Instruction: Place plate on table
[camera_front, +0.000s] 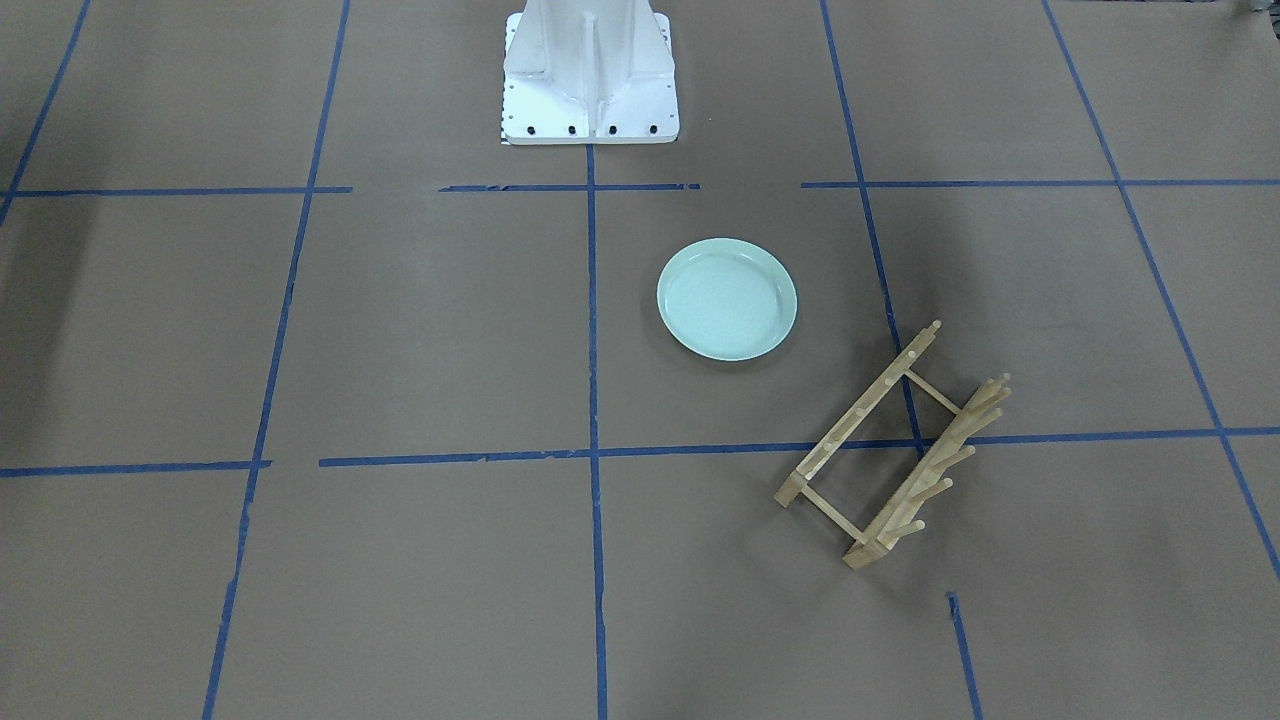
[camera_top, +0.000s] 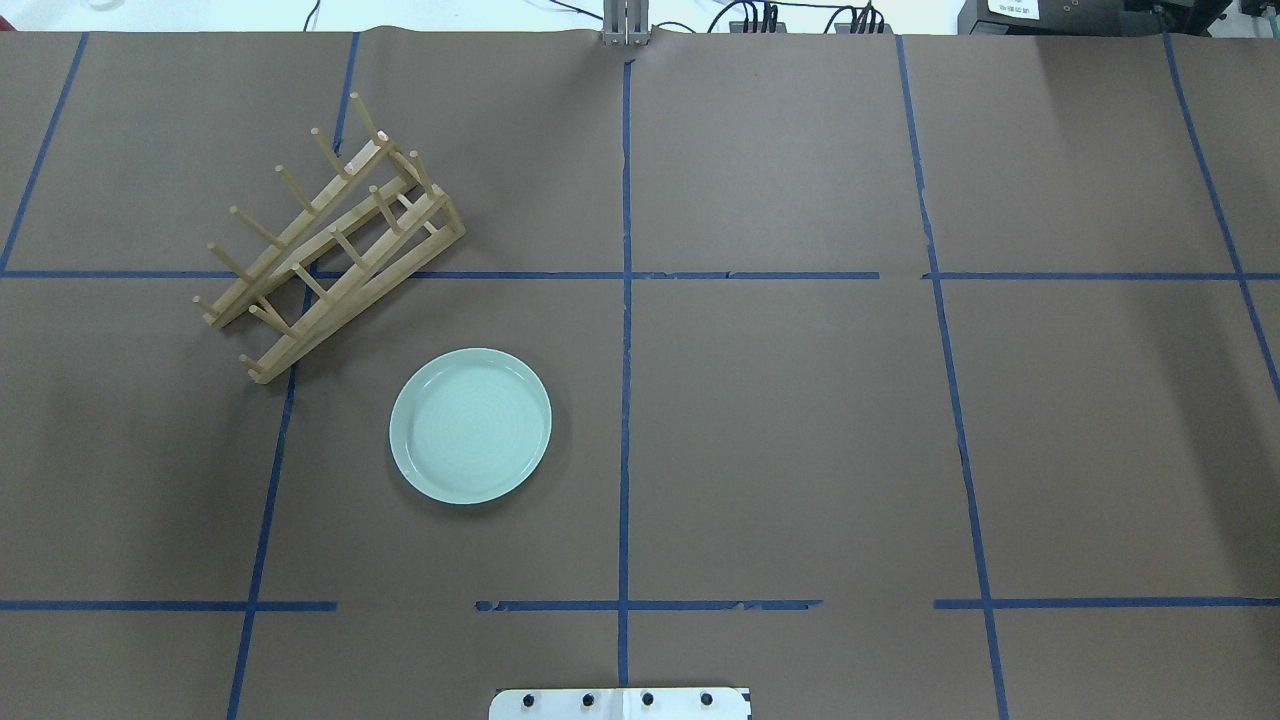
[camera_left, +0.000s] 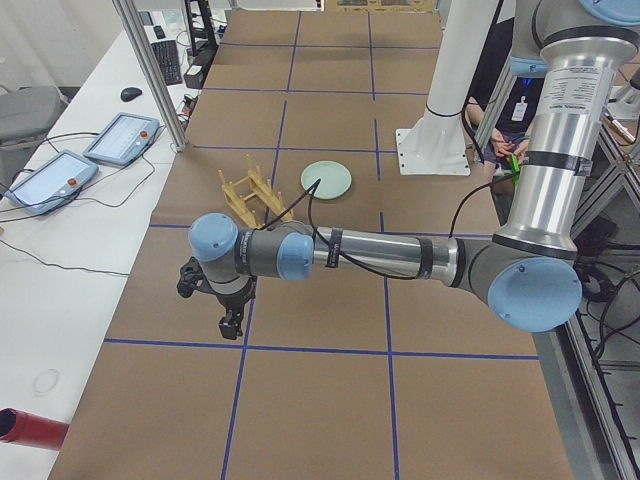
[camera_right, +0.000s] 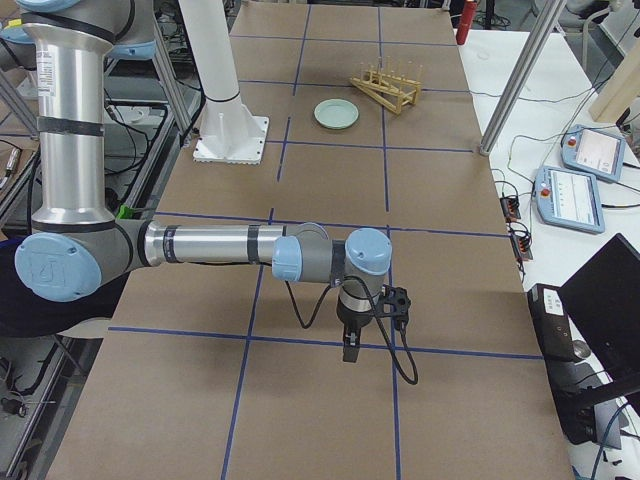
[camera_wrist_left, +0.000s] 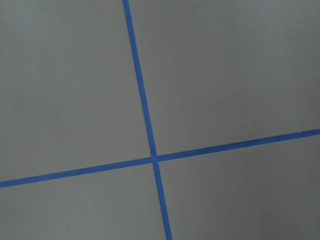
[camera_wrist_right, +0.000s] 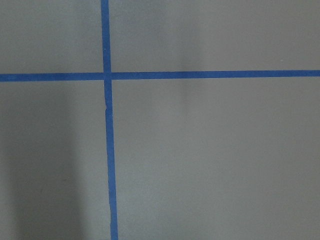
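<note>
The pale mint-green plate (camera_front: 727, 299) lies flat and upright on the brown paper table (camera_front: 400, 330), next to the wooden rack; it also shows in the overhead view (camera_top: 470, 425) and both side views (camera_left: 326, 180) (camera_right: 336, 113). My left gripper (camera_left: 232, 320) hangs over the table's left end, far from the plate. My right gripper (camera_right: 350, 345) hangs over the table's right end, also far from it. Both show only in the side views, so I cannot tell whether they are open or shut. Nothing shows between their fingers. Both wrist views show only paper and blue tape lines.
A light wooden peg rack (camera_top: 330, 240) stands empty beside the plate, away from the robot; it also shows in the front view (camera_front: 890, 445). The white robot base (camera_front: 590, 70) stands at the table's middle edge. Tablets (camera_left: 90, 155) lie on a side bench.
</note>
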